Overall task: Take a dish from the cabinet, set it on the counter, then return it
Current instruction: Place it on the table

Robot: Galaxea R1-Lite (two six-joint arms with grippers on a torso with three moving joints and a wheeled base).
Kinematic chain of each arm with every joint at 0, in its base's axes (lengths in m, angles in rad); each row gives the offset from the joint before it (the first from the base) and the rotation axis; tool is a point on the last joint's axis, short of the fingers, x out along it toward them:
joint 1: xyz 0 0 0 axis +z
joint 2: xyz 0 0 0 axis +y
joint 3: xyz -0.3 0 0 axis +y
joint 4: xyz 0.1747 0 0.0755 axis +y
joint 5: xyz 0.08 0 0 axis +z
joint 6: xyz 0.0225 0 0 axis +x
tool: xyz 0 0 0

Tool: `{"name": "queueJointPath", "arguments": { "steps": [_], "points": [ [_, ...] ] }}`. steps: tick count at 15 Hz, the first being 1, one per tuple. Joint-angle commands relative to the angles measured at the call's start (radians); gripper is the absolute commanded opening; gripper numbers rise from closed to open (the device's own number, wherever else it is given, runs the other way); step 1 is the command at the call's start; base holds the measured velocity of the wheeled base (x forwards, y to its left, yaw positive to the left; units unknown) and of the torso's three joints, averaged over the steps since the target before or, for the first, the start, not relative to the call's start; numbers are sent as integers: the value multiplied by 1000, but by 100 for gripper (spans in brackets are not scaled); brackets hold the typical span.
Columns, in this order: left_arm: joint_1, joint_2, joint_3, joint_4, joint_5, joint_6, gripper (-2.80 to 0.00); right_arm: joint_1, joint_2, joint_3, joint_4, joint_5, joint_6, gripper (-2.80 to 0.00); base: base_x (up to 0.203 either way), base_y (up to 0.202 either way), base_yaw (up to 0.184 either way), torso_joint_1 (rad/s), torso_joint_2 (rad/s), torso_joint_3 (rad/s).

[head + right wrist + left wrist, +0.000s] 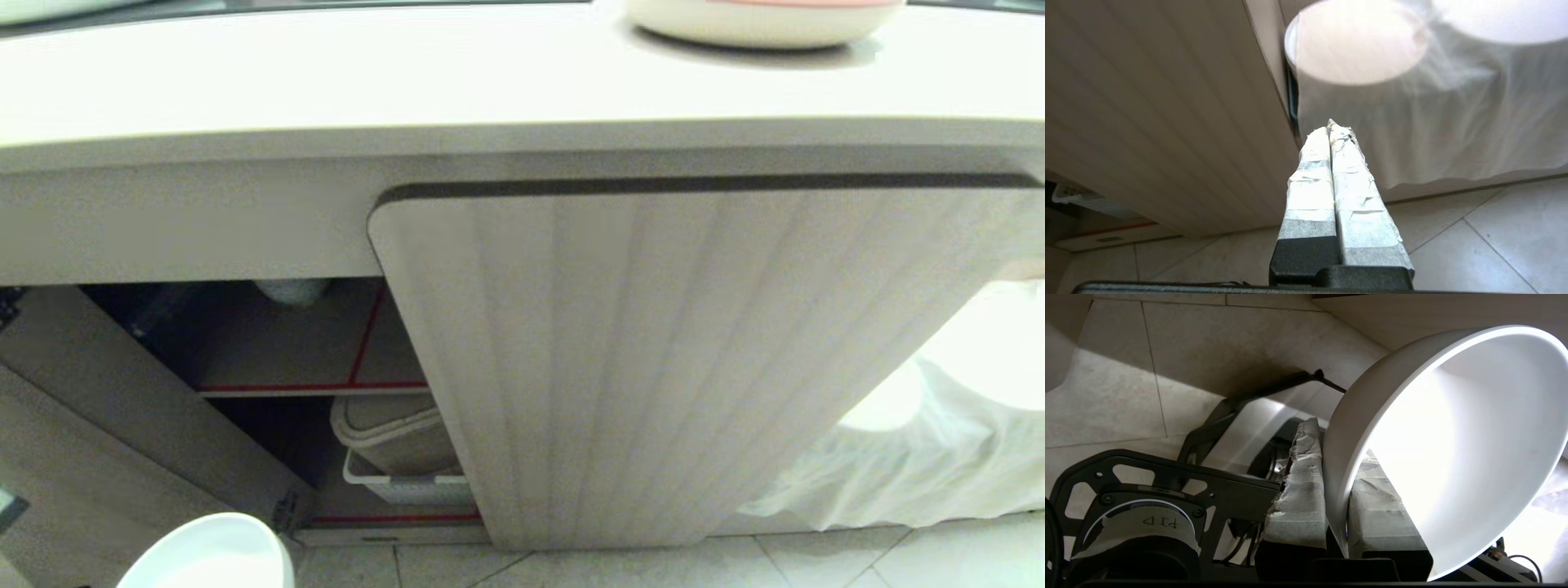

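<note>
White dish [1453, 437] pinched by its rim in left pincer [1337, 486]; tape label [1155, 523] reads "P1P"; right pincer [1331, 130] closed, empty.

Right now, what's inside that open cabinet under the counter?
Inside the cabinet, the upper shelf holds a pale rounded thing at the back, mostly hidden by the cabinet's top edge. Below sits a beige lidded bin in a white tray. The closed door hides the rest.

I see pale floor tiles [620, 563] with thin grout lines along six o'clock. At about four o'clock a white draped cloth [922, 457] hangs down nearly to the floor, brightly lit from above. Its hem hangs wavy just above the tiles.
</note>
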Motion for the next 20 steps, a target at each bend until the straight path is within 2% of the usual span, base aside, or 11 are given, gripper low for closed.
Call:
{"name": "queueJointPath", "arguments": {
  "steps": [1,7,11,20],
  "points": [
    [0,3,0,3,0,-4,-280,0,1,0,0,0,1,-280,0,0,0,168,-507,-286],
    [-3,-4,-12,27,-2,-2,-280,0,1,0,0,2,1,-280,0,0,0,184,-485,-282],
    [-50,-46,-25,71,-41,-4,-280,0,1,0,0,0,1,-280,0,0,0,207,-488,-280],
    [-54,-46,-25,75,-43,-3,-280,0,1,0,0,0,1,-280,0,0,0,234,-525,-283]
  ]
}}
